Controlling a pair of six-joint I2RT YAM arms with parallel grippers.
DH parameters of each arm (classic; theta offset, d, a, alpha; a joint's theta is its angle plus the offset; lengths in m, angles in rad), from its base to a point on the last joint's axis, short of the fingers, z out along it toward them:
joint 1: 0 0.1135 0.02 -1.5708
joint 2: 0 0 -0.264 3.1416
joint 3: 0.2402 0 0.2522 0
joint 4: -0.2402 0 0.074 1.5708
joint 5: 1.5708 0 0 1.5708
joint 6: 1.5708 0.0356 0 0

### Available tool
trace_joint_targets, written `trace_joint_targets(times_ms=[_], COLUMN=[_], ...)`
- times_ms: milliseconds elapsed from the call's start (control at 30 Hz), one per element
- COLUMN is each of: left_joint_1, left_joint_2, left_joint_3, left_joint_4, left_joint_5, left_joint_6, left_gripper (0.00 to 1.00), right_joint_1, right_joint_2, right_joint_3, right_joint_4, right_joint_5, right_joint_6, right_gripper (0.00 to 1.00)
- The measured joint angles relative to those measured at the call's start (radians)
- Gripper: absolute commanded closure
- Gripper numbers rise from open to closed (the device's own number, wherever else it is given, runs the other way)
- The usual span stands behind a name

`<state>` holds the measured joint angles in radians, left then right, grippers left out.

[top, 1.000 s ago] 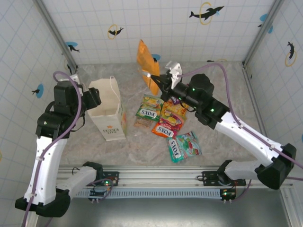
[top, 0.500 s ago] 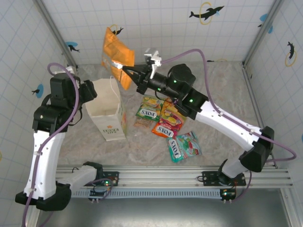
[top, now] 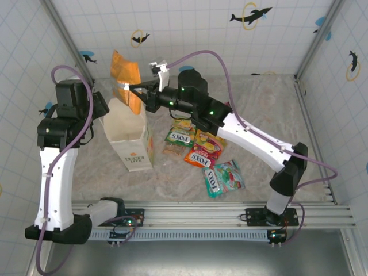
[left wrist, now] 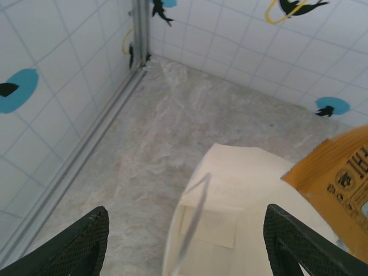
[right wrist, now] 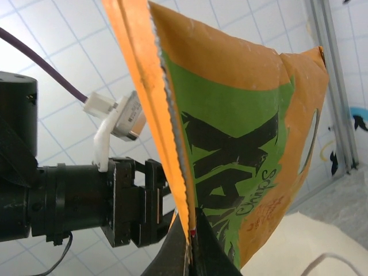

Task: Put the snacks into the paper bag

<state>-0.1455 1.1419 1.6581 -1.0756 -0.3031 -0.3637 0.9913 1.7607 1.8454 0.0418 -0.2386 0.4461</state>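
The marble-patterned table [top: 259, 115] lies below both grippers. The paper bag [top: 129, 141] stands upright on it with its mouth open. The bag is directly under the right gripper [top: 131, 87] and just to the right of the left gripper [top: 99, 96].

In the left wrist view, the left gripper [left wrist: 185, 214] has its fingers spread wide with nothing between them. The paper bag [left wrist: 230, 190] sits ahead of and below the gap, and a thin loop handle [left wrist: 198, 198] rises from the bag's near rim. Whether a finger touches the paper cannot be told.

The right gripper [right wrist: 190, 244] is clamped tight on the bottom edge of the orange-green bag [right wrist: 241, 115]. This bag stands up from the fingertips, tilted, above the mouth of the paper bag [right wrist: 310, 241]. From above, the orange-green bag [top: 123, 72] reaches up and to the left of the closed fingertips, over the rear of the paper bag's opening. Its corner also shows at the right of the left wrist view [left wrist: 339, 184].

The other packets [top: 201, 149] lie flat on the table in a loose cluster, below and to the right of the right gripper and beside the paper bag. They are well apart from the left gripper. Among them are a green packet [top: 179, 138], a red packet [top: 200, 156], a teal packet [top: 213, 181] and a small clear packet [top: 171, 149].
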Motion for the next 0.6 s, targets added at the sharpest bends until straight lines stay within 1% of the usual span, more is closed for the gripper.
trace_joint_targets(times_ms=[267, 600], left_joint_1=[0.002, 0.002], left_joint_2=[0.022, 0.023], left_joint_3=[0.0, -0.012], left_joint_4=[-0.022, -0.019], left_joint_5=[-0.05, -0.05], left_joint_6=[0.0, 0.0], left_gripper=[0.3, 0.31], right_joint_1=[0.003, 0.031], right_joint_2=[0.072, 0.095], right_joint_3=[0.063, 0.067], right_joint_4=[-0.114, -0.255], right_joint_5=[-0.014, -0.05], right_joint_6=[0.073, 0.141], right_gripper=[1.0, 1.0])
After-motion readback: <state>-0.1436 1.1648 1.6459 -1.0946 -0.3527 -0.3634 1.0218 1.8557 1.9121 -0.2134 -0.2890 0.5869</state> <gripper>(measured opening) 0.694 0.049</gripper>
